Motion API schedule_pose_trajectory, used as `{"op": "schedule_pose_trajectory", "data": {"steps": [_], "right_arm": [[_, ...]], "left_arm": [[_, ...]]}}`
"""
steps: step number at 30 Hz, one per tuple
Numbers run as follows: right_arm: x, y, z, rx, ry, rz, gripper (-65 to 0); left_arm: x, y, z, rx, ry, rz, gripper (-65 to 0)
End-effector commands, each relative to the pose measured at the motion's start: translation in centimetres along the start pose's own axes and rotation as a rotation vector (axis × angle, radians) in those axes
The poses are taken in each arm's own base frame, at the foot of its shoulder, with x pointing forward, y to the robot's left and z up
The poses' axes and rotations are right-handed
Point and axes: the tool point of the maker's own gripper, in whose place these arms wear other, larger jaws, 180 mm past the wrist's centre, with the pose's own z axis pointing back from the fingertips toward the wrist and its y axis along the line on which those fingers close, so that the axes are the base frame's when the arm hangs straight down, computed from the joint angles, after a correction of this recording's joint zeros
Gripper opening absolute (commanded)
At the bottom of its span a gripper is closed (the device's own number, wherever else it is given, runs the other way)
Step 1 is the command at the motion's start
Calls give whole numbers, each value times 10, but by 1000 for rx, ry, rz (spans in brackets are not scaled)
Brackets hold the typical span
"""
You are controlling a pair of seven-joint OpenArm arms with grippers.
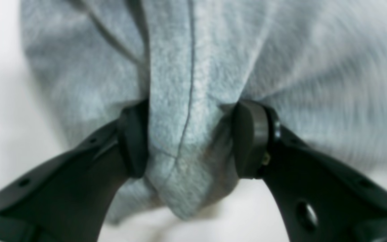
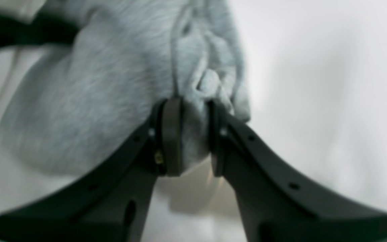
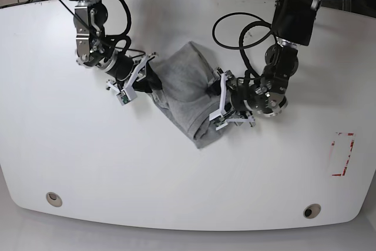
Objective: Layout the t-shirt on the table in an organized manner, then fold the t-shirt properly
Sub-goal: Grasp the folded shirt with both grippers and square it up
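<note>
The white table [image 3: 188, 163] spreads wide under me, its red tape rectangle [image 3: 342, 154] far off to the right and two round grommets [image 3: 53, 198] near the front edge. In the middle sits the grey t-shirt [image 3: 185, 95], bunched and rumpled, stretched between my two arms and trailing to a point toward the near edge. My left gripper [image 1: 190, 139], on the right in the base view, is clamped on a thick fold of fabric, a seam running straight up between the pads, which stand fairly wide apart around the wad. My right gripper [image 2: 191, 136], on the left in that view, pinches a narrower gathered bunch of the shirt, the cloth squeezed tight between its pads. Both wrist views are blurred, so finer detail of the fabric is lost. Black cables [image 3: 235, 33] loop over the far side of the table.
</note>
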Motion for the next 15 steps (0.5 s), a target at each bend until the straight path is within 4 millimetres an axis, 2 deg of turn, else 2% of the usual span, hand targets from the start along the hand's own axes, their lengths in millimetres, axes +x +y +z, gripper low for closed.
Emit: {"op": "schedule_pose_trajectory", "data": {"steps": [1, 8, 15], "right_arm": [[0, 15, 7, 27, -10, 24, -530], [-10, 47, 15, 58, -20, 12, -530], [-13, 53, 20, 63, -19, 14, -526]], "left_arm": [[10, 8, 1, 22, 24, -57, -299], [45, 14, 4, 35, 8, -175, -299], [62, 16, 7, 43, -6, -230, -299]]}}
